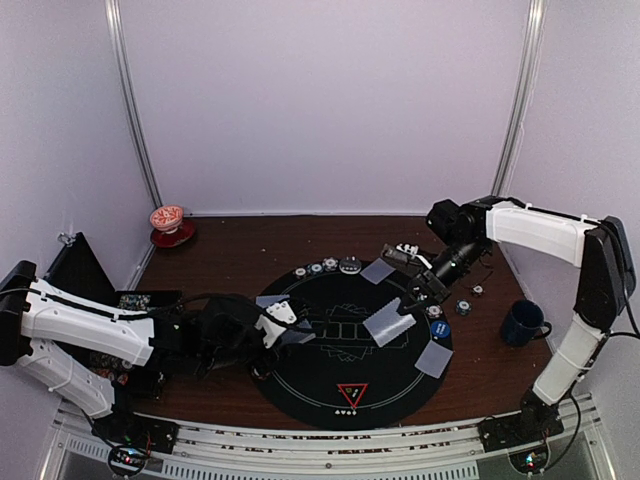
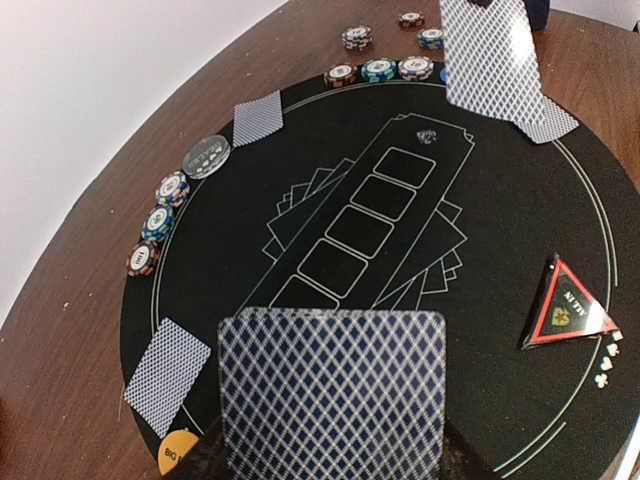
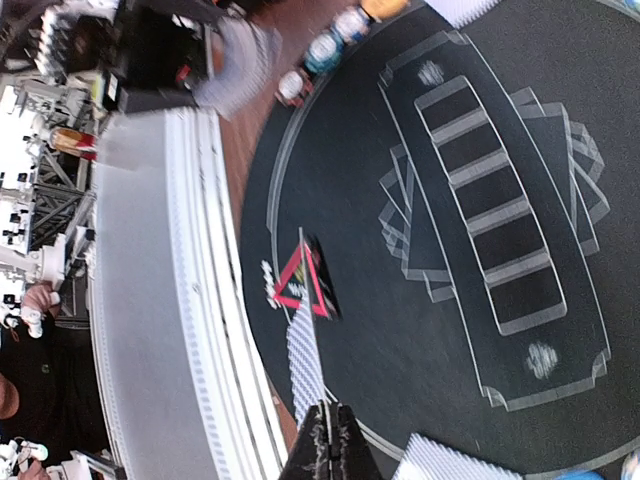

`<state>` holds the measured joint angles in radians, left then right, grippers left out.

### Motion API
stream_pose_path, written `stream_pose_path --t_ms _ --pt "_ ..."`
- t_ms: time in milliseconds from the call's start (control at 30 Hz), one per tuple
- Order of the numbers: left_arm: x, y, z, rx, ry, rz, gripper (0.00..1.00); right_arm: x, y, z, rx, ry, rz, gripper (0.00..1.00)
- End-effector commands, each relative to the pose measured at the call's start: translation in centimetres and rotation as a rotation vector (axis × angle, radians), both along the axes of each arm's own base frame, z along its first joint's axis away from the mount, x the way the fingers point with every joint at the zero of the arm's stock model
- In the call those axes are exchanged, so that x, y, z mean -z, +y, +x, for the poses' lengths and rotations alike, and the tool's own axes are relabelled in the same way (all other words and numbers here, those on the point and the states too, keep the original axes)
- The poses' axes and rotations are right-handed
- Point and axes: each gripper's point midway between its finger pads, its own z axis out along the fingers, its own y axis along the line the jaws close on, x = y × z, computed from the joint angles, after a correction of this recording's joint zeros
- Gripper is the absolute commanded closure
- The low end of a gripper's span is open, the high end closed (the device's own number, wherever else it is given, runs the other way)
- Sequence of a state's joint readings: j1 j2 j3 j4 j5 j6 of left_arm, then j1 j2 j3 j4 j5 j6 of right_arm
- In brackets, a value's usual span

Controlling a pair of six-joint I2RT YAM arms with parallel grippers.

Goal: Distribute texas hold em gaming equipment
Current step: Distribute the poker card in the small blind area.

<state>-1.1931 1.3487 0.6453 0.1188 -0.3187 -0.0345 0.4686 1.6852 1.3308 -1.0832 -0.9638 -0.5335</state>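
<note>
Both arms are holding cards over the round poker mat (image 1: 300, 388).

Left gripper (image 1: 279, 318) is holding the left arm's card (image 2: 333, 395) upright, with its back toward the wrist camera. The fingers are hidden behind it, so I am judging the pinch from the card standing off the mat.

Right gripper (image 3: 325, 440) is pinching the right arm's card (image 3: 304, 362) by its end, fingers nearly closed. That card is hanging edge-on above the mat's right half.

Key relation: a single laid card (image 2: 166, 376) is lying at the mat's left rim, just beside the orange button (image 2: 180, 452). It is to the left of the left fingers, long axis pointing roughly toward the mat centre. The left arm is by far the nearer.

Probably the left arm's card is going down beside it, which would mean tipping it flat first.
</note>
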Motion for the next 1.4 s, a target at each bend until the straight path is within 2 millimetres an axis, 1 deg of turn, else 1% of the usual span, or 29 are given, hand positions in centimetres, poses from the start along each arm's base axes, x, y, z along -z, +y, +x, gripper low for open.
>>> stream_pose_path --t_ms 0,67,133,200,367,500,700,933,1233,1367 --pt "-2.0 -0.9 0.5 -0.008 -0.037 -0.059 0.48 2.0 -5.5 -1.8 -0.037 0.005 -0.148 1.00" --pt "-2.0 -0.9 0.6 -0.008 -0.037 -0.059 0.48 2.6 -7.3 -2.1 -0.047 0.019 -0.181 1.00" --pt "-1.9 -0.9 0.5 -0.008 -0.037 -0.057 0.48 3.1 -8.8 -2.3 -0.059 0.028 -0.208 1.00" --pt "-1.9 -0.9 0.6 -0.011 -0.037 -0.057 0.48 3.9 -10.2 -2.4 -0.071 0.012 -0.260 1.00" --pt "-1.5 -1.1 0.7 -0.012 -0.037 -0.043 0.48 5.8 -11.4 -3.3 -0.127 0.034 -0.309 1.00" --pt "-1.3 -1.1 0.8 -0.016 -0.037 -0.035 0.48 7.2 -11.7 -3.6 -0.155 0.078 -0.327 1.00" --pt "-1.0 -1.2 0.9 -0.017 -0.036 -0.026 0.48 8.3 -11.8 -3.5 -0.176 0.110 -0.335 1.00" --pt "-1.0 -1.2 0.9 -0.016 -0.035 -0.026 0.48 9.3 -11.7 -2.7 -0.187 0.138 -0.333 1.00" --pt "-0.9 -1.2 0.9 -0.018 -0.035 -0.022 0.48 10.4 -11.7 -0.7 -0.156 0.125 -0.356 1.00" --pt "-0.9 -1.1 0.9 -0.019 -0.036 -0.023 0.48 10.9 -12.0 -0.2 -0.148 0.122 -0.372 1.00"
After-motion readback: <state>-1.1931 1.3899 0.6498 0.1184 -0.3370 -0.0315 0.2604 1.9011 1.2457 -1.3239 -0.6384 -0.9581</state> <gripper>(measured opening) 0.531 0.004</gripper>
